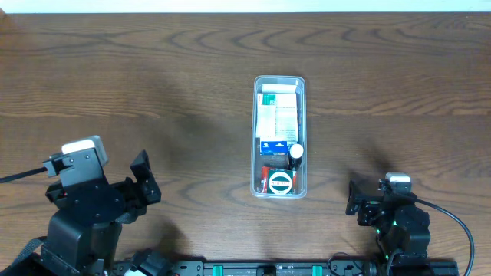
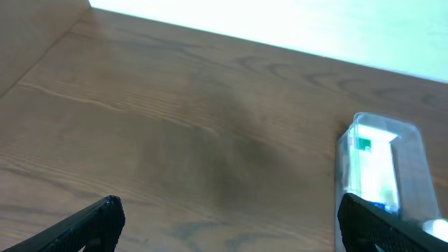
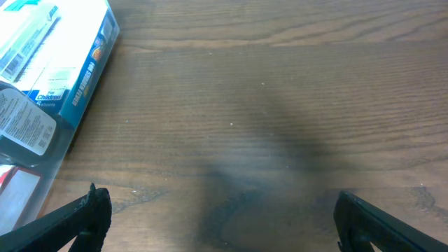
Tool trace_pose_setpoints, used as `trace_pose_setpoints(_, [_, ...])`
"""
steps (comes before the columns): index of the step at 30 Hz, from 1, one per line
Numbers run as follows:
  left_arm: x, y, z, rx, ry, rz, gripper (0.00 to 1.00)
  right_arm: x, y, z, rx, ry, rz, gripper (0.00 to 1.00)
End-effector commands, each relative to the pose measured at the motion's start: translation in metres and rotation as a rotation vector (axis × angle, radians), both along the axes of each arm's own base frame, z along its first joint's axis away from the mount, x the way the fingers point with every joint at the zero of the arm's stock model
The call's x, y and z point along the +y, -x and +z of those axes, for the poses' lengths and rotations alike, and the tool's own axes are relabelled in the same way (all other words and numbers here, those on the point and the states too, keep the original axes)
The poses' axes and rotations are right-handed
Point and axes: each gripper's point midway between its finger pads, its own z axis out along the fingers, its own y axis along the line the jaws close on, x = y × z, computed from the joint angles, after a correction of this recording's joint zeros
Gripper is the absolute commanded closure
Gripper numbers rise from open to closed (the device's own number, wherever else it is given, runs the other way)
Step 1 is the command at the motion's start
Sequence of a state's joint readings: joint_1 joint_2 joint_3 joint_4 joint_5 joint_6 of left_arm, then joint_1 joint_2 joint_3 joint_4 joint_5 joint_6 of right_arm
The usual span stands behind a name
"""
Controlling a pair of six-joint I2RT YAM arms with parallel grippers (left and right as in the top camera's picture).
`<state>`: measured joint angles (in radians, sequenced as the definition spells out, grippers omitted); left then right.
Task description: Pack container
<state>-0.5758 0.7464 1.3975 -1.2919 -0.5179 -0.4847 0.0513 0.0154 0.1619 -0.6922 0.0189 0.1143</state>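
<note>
The clear plastic container [image 1: 279, 83] lies lengthwise in the middle of the table, filled with small boxes, a white-capped bottle and a green-and-white item with a round label. It shows at the right of the left wrist view [image 2: 413, 140] and at the left edge of the right wrist view [image 3: 52, 164]. My left gripper [image 1: 147, 184] is open and empty at the front left, its fingers spread over bare wood [image 2: 227, 224]. My right gripper [image 1: 354, 201] is open and empty at the front right, over bare wood [image 3: 220, 220].
The brown wooden table [image 1: 153, 84] spreads around the container. Its far edge runs along the top of the overhead view.
</note>
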Motion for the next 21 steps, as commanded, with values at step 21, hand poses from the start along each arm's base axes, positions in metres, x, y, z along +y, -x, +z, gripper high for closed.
trace_pose_setpoints(21, [0.006,-0.028,-0.077,-0.149,-0.039,-0.124,0.02,0.001,0.001,-0.001,0.001,-0.008,0.002,0.01])
